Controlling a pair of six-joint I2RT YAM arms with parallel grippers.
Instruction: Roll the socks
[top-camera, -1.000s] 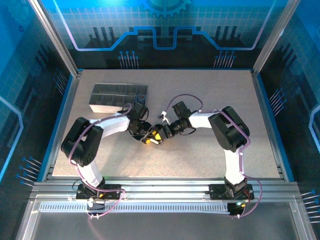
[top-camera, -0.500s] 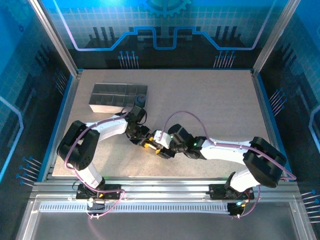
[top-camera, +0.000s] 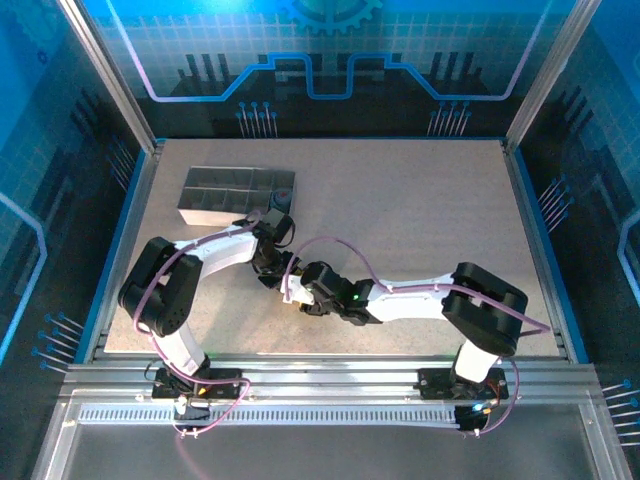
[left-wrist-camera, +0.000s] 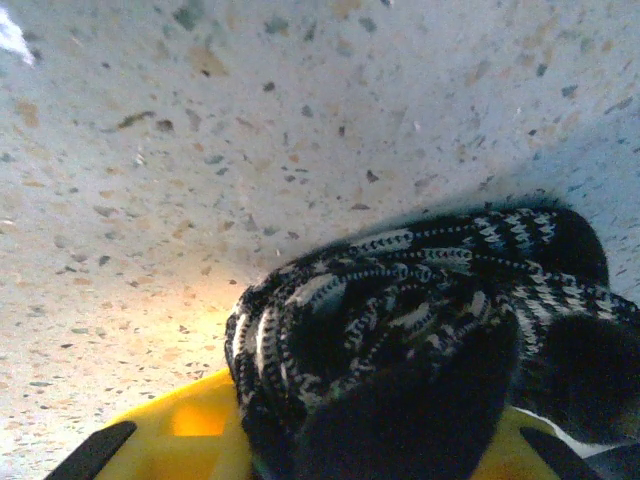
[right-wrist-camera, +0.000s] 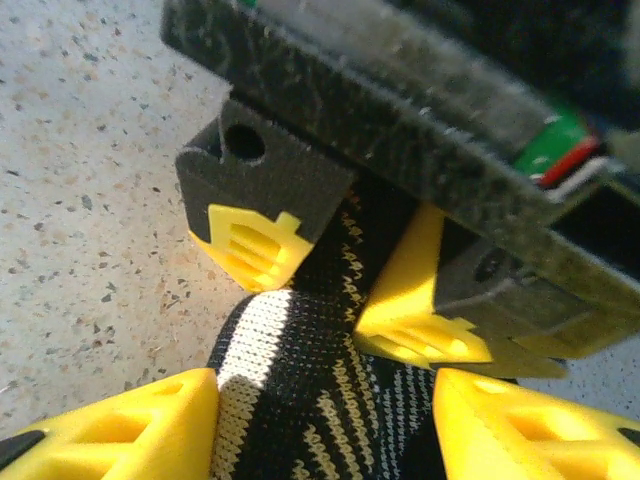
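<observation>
Left end effector (right-wrist-camera: 335, 290) around sock (right-wrist-camera: 290, 400); tray (top-camera: 214, 211) apart.

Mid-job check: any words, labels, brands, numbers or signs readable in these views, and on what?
No text can be read.
On the back wall: gear and circuit-line graphics, no words.
On the sock: woven stripes only, no label.
On the green board in the right wrist view: any marking is too blurred to read.

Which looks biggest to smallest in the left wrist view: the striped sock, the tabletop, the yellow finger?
1. Tabletop, covering most of the frame.
2. Striped sock.
3. Yellow finger, partly hidden by the sock.
Sock and finger sit close to the lens, so this is apparent size only.
</observation>
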